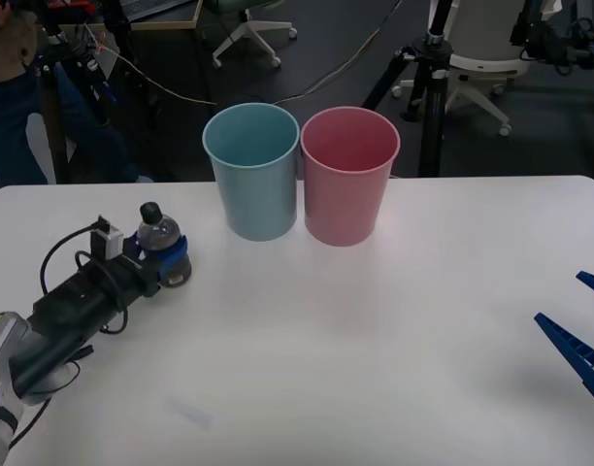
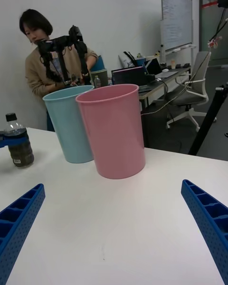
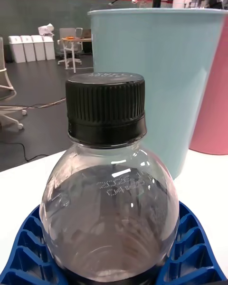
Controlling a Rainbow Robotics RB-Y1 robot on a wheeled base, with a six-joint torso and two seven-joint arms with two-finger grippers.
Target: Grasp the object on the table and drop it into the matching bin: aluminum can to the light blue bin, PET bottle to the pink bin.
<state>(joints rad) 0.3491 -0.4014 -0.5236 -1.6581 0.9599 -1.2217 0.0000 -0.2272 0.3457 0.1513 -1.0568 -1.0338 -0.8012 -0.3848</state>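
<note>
Front view: left claw [image 1: 171,260] grips the upright PET bottle [image 1: 157,231] on the desk [image 1: 375,320], ready for lifting toward the pink bin [image 1: 347,175]; right claw [image 1: 580,335] waits open.

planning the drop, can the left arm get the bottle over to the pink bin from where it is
Probably yes, with a lift. The left claw is closed around the PET bottle, standing on the table. The light blue bin stands between it and the pink bin, so it must go over or around it.
</note>
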